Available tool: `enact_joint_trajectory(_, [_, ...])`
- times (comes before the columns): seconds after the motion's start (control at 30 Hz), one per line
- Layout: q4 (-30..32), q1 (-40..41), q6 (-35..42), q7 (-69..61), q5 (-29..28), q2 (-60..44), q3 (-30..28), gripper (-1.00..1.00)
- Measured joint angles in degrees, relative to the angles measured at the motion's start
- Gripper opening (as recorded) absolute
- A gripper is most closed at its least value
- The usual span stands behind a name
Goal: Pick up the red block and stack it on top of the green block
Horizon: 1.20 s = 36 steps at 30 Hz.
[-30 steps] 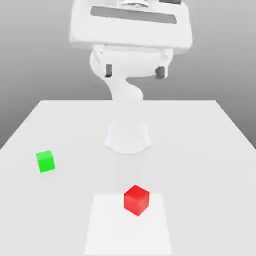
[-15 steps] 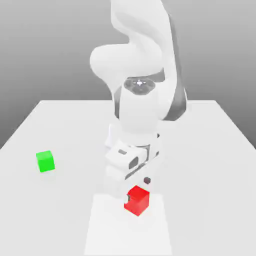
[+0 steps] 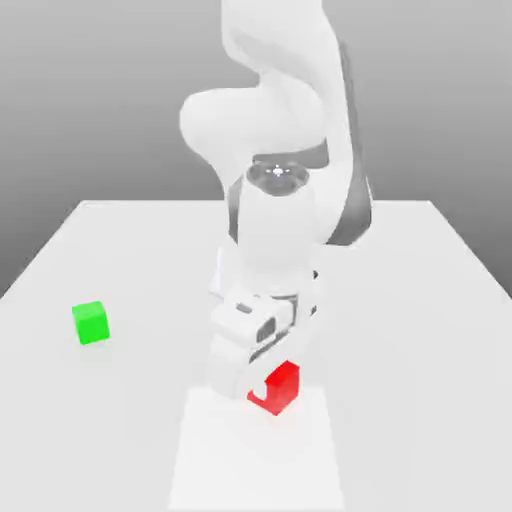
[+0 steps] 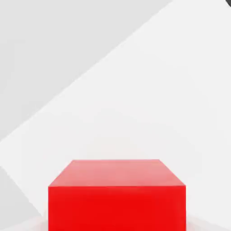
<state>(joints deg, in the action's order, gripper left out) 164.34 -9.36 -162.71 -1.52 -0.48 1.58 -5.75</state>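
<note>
The red block (image 3: pixel 284 386) is held just above the table near the front centre, its left side covered by my hand. My gripper (image 3: pixel 268 384) has come down over it and is shut on the red block, which is now a little off the table. In the hand view the red block (image 4: pixel 116 195) looms very close. The green block (image 3: pixel 90 323) stands alone on the table at the exterior view's left, well apart from the hand and the red block.
The white table (image 3: pixel 410 300) carries a lighter square patch (image 3: pixel 255 460) under and in front of the red block. My arm rises from the table's middle, behind the hand.
The arm swung down from above the table to the red block. In the last half second the hand sank lower over the block and the fingers closed on it.
</note>
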Motion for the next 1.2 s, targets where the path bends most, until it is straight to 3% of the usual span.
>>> enact_joint_trajectory(0.63, [4.9,45.8,10.7,15.3,-18.6,16.6,-23.4,-1.00])
enact_joint_trajectory(1.2, [4.9,41.2,-0.8,9.7,-9.8,5.3,-28.4,-1.00])
